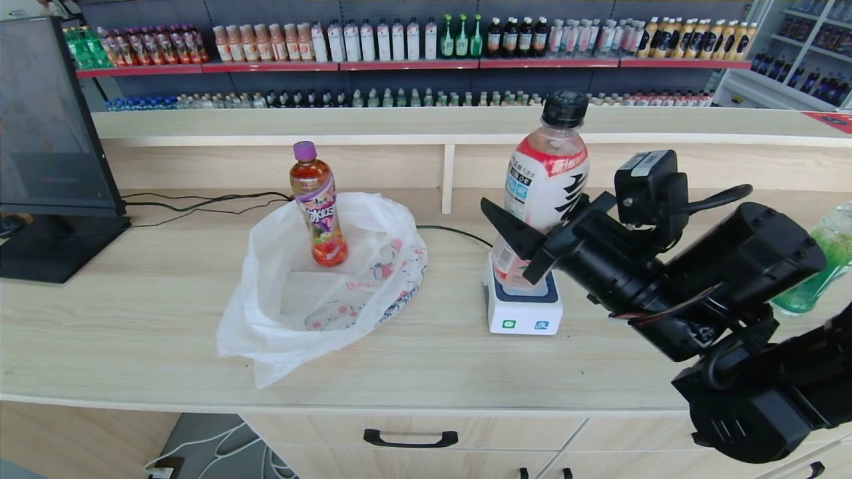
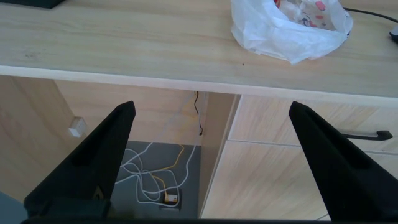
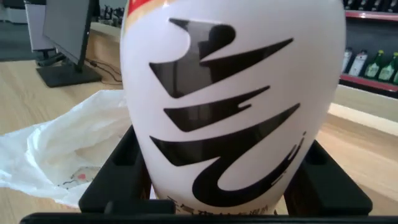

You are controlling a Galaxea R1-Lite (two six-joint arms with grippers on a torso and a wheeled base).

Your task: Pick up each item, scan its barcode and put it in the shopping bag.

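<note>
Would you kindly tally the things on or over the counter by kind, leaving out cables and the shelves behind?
Bottles: 3 (purple-capped bottle, white-labelled bottle in the right gripper, green bottle)
Bag: 1
Scanner: 1
Monitor: 1
Total: 6

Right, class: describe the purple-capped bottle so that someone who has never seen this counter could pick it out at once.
On the wooden counter, a crumpled white shopping bag lies between the dark monitor and the white scanner. A slim bottle stands upright at its open mouth. Unlike the larger white-labelled bottle over the scanner, it holds red drink and has a purple cap.
</note>
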